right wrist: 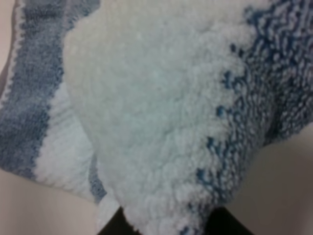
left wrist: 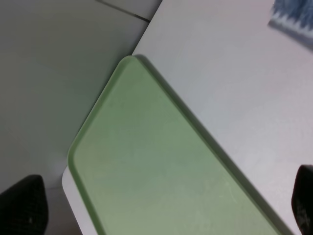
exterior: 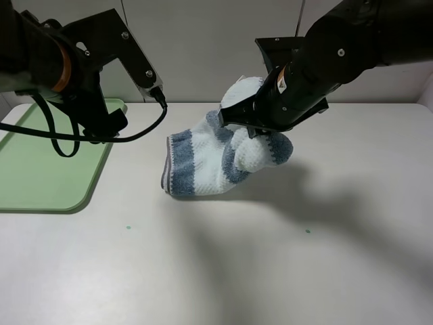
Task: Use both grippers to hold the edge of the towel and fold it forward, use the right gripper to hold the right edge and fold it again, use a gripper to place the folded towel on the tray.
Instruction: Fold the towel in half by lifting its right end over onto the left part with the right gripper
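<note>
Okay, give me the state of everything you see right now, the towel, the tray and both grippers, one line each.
towel, left part lying on the table, right part lifted and bunched up
tray, flat at the table's left side, towel not on it
left gripper, open, holding nothing, above the tray
right gripper, shut on the towel's raised part
</note>
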